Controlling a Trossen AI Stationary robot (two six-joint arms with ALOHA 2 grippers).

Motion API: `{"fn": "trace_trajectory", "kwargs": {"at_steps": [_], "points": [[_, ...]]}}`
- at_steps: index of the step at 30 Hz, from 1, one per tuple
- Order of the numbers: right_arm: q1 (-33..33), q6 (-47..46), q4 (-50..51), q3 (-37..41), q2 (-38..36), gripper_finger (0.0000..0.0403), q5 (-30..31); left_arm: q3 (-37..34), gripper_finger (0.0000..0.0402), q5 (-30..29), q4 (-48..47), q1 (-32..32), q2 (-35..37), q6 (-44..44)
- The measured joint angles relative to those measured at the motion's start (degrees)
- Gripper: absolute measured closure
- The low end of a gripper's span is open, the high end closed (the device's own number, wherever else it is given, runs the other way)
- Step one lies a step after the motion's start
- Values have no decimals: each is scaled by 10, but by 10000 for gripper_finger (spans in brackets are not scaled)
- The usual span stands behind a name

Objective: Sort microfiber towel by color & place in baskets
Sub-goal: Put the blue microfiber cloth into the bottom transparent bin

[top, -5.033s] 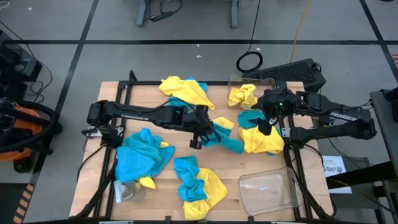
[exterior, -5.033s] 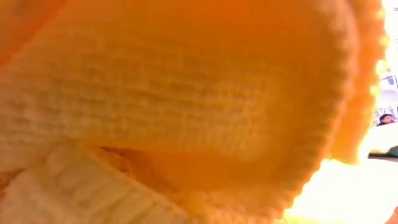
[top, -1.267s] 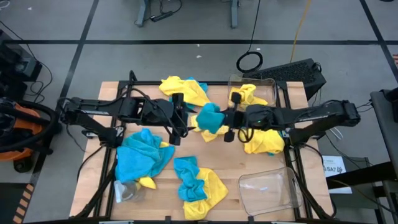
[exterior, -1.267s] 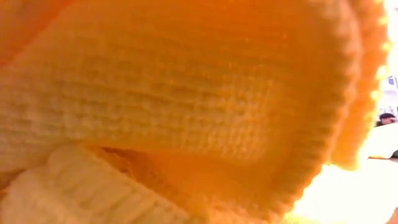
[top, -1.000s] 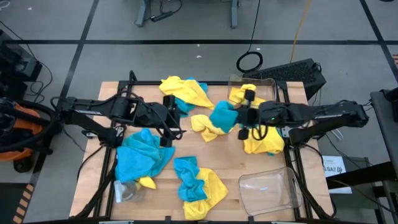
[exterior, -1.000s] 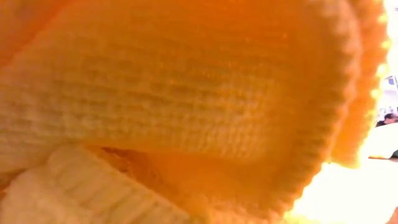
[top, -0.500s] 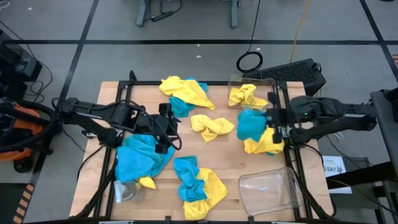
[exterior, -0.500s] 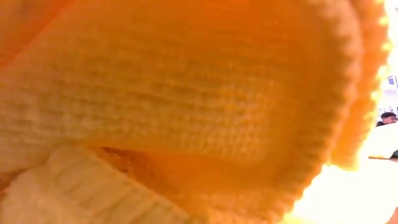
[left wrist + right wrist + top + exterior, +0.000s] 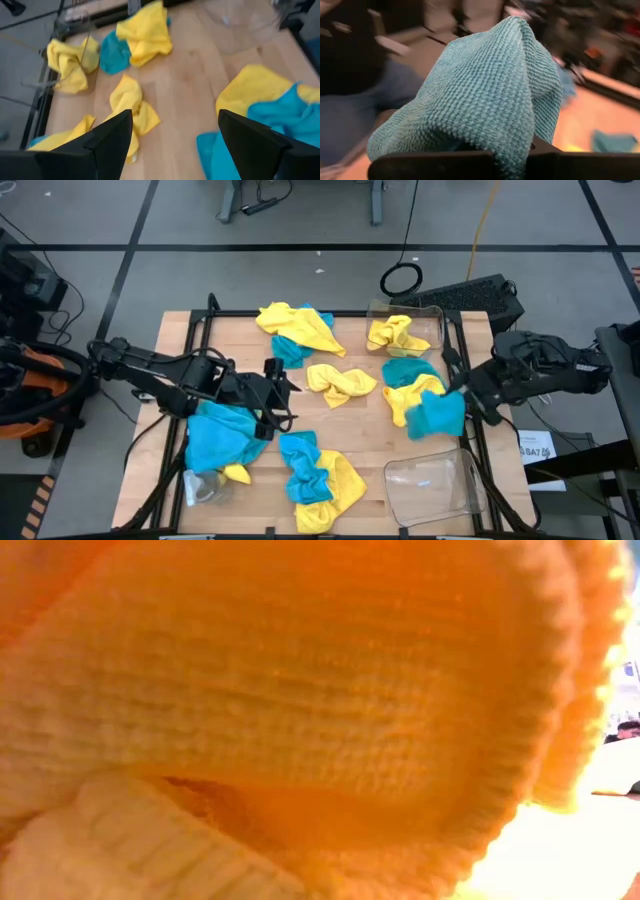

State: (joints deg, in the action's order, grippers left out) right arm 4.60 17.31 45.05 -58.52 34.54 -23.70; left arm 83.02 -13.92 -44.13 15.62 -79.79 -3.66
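Observation:
My right gripper (image 9: 452, 408) is shut on a turquoise towel (image 9: 436, 416) above the table's right side, between a yellow and turquoise pile (image 9: 412, 388) and the near clear basket (image 9: 432, 485). In the right wrist view the towel (image 9: 485, 95) covers the fingers. The far clear basket (image 9: 428, 315) holds a yellow towel (image 9: 392, 333). My left gripper (image 9: 275, 395) is open and empty over the table's middle left, by a turquoise towel (image 9: 225, 435); its wrist view looks across a yellow towel (image 9: 131, 102). My right gripper holds the turquoise towel as a bunched wad (image 9: 470, 125); the cloth drapes over the fingers and hides the place of contact. The arm comes in from the table's right side. The towel is lifted clear of the table.
More yellow and turquoise towels lie at the far middle (image 9: 295, 325), the centre (image 9: 342, 383) and the near middle (image 9: 315, 475). A small clear round object (image 9: 200, 488) sits at the near left. A yellow towel (image 9: 300, 720) fills the low view.
My right gripper has carried the turquoise towel from the table's centre toward the right edge and then toward the near edge, clear of the table all the way. A yellow towel that lay under it stays at the centre.

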Motion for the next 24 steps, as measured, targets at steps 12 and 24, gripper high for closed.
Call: {"fn": "trace_trajectory", "kwargs": {"at_steps": [12,24], "points": [[19,58,22,0,22,402,-185,0,100,-17,67,31,0,55],[123,51,67,4,55,402,-162,0,100,-82,83,55,0,120]]}}
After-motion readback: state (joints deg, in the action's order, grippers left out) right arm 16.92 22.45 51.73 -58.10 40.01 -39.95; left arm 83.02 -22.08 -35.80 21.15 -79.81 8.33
